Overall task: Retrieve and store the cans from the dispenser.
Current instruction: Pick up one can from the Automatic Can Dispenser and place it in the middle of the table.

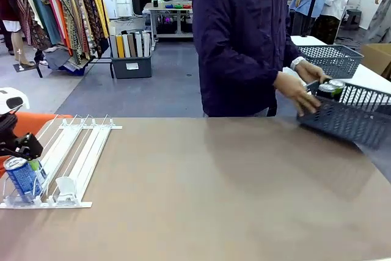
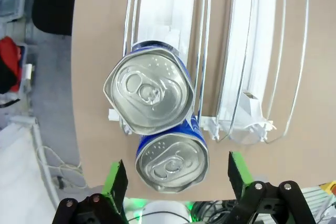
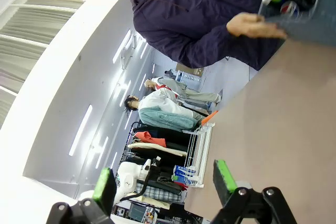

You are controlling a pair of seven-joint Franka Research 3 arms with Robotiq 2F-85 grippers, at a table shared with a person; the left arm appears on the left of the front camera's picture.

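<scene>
Pickup stage, seemingly. Front view: a slim blue silver-topped can [image 1: 22,180] stands at the low end of the clear white-railed dispenser [image 1: 85,154]. Left wrist view: left gripper [image 2: 176,178] gapes astride it, holding nothing; next, close squarely. Right wrist view: right gripper [image 3: 164,178] open, empty.

Front and close, downward left wrist views share the dispenser [image 1: 85,154] [image 2: 247,77].

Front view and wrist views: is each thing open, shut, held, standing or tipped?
left gripper: open, fingers either side of the front blue can, not touching it.
right gripper: open, holding nothing.
front blue can: upright at the lane's end.
rear blue can: upright behind it.
dispenser: on the table, next lane without cans.
basket: tilted, held by the person's hands, cans inside.
</scene>
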